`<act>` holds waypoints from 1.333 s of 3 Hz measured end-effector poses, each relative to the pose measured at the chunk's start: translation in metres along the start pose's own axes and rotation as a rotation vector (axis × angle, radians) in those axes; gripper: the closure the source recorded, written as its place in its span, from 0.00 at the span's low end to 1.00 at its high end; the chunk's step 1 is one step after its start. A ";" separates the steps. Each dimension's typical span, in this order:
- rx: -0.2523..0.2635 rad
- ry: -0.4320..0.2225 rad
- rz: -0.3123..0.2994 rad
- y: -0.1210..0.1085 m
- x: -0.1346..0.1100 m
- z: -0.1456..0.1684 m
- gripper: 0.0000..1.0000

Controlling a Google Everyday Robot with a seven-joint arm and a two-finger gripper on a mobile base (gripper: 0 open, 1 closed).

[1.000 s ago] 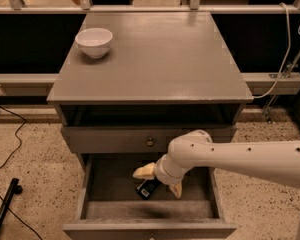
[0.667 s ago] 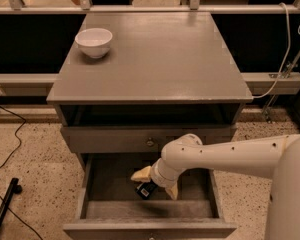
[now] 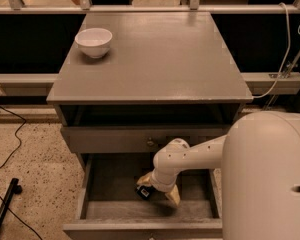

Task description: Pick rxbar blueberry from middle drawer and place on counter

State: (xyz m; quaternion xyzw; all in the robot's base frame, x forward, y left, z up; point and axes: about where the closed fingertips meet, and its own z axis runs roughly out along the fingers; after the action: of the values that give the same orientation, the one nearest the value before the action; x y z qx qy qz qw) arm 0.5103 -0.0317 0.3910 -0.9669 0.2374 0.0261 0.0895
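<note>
The rxbar blueberry [image 3: 144, 192], a small black bar with a white patch, lies on the floor of the open middle drawer [image 3: 110, 184], near its middle. My gripper [image 3: 159, 189] reaches down into the drawer from the right, right over the bar. Its tan fingers [image 3: 173, 195] stand apart, and the bar shows just below the left one. I cannot tell whether they touch it. The grey counter [image 3: 155, 54] above holds no bar.
A white bowl [image 3: 94, 42] stands at the counter's back left. The upper drawer [image 3: 115, 139] with its brass knob is closed above the gripper. My white arm [image 3: 270, 174] fills the lower right. Cables lie on the speckled floor at left.
The gripper has sunk slightly lower over the bar, and my arm has swung in to fill more of the right side. The bar has not moved.
</note>
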 end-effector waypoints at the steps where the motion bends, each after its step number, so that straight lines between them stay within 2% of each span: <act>1: -0.026 0.028 0.107 0.006 0.012 0.008 0.00; 2: -0.029 0.046 0.177 0.004 0.016 0.010 0.00; 3: -0.020 0.052 0.206 0.002 0.017 0.010 0.00; 4: -0.018 0.051 0.209 0.000 0.016 0.012 0.00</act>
State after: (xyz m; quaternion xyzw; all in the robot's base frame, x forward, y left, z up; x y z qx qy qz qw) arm 0.5247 -0.0370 0.3777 -0.9381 0.3388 0.0129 0.0714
